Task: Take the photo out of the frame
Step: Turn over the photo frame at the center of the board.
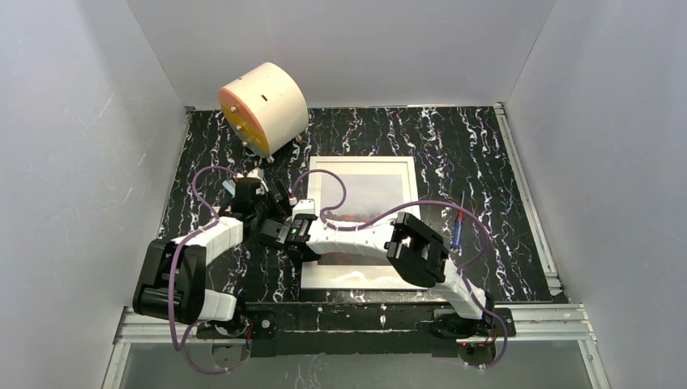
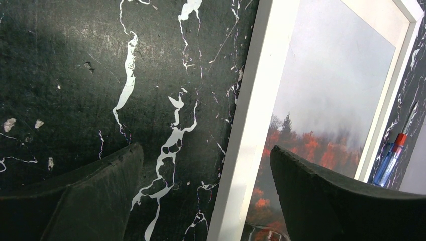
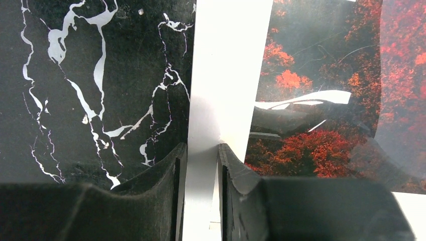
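Note:
The white frame (image 1: 361,165) lies flat on the black marbled table, with the photo (image 1: 374,191) of red-orange trees under pale mist inside it. My right gripper (image 3: 202,146) reaches across to the frame's left border (image 3: 226,75). Its jaws stand narrow, one finger at the outer edge and one on the border beside the photo (image 3: 311,145). In the top view the right gripper (image 1: 300,243) sits at the lower left side of the frame. My left gripper (image 2: 206,150) hangs open just above that same border (image 2: 251,130), its right finger over the photo (image 2: 321,100), touching nothing.
A cream cylinder with an orange face (image 1: 263,105) stands at the back left. A blue and red pen (image 1: 458,227) lies right of the frame, and the pen (image 2: 392,155) also shows in the left wrist view. Grey walls enclose the table (image 1: 486,154).

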